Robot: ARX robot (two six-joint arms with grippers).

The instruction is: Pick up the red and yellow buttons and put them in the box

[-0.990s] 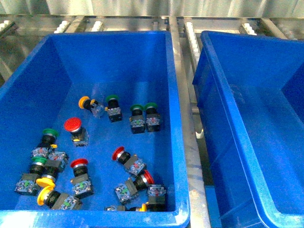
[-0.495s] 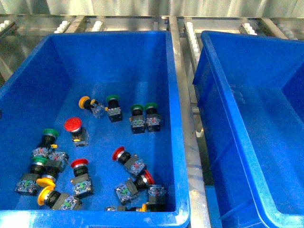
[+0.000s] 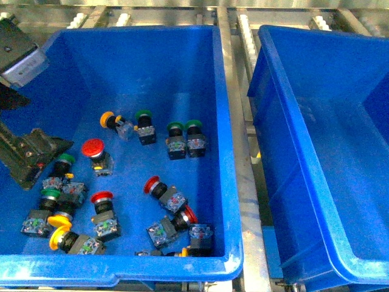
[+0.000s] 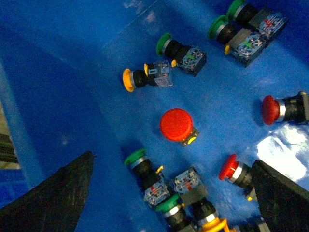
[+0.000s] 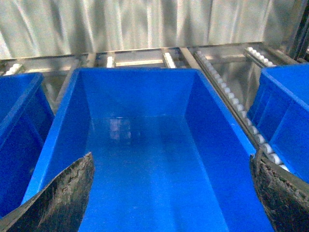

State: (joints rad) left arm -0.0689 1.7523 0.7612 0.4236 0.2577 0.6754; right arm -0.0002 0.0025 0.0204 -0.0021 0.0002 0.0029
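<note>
The left arm [image 3: 21, 58] is clad in a pale grey, boxy housing over black parts. The left hand [image 3: 37, 159] is built of dark, angular pieces. Its fingers [image 4: 53, 198] are black, wedge-shaped and rough-textured; those of the right hand [image 5: 171, 159] are similarly shaped, slightly greyer.

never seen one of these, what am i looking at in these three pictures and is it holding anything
It is a robot with two arms, each ending in a two-finger gripper. The front picture is from a camera on its body: a blue bin holds loose red buttons, yellow buttons and green buttons, beside an empty box. The other two come from wrist cameras. The left gripper hangs open over the buttons; the right gripper, also open, points into the box. Neither holds anything.
</note>
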